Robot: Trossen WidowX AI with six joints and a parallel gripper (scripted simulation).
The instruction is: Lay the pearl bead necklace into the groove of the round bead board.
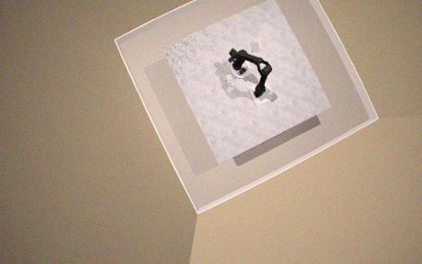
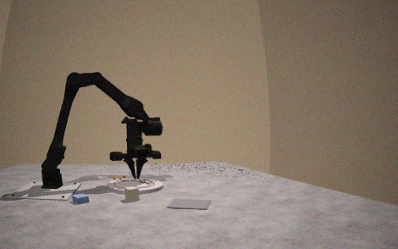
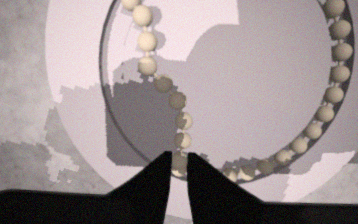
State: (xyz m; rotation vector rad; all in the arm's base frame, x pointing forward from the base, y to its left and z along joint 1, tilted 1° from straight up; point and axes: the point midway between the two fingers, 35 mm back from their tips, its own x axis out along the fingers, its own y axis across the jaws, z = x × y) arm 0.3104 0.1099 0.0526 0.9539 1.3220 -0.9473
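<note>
Pincer (image 3: 179,167): nearly closed, nipping one bead of the necklace (image 3: 176,100).
Necklace: right part sits in the groove of the board (image 3: 75,45); left part strays across the board's middle.
Board: flat on the tabletop (image 2: 275,212).
Nearby: cream block (image 2: 131,194), blue block (image 2: 80,198), grey sheet (image 2: 189,204).

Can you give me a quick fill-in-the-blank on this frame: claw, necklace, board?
1. The claw is shut on a bead of the pearl bead ____.
2. On the right side of the wrist view, the beads lie in the board's ____.
3. On the left, the strand cuts across the inside of the round bead board instead of following its ____ groove.
4. In the exterior view, the cream block sits in front of the board, to the right of the ____ block.

Missing words: necklace; groove; circular; blue
</note>
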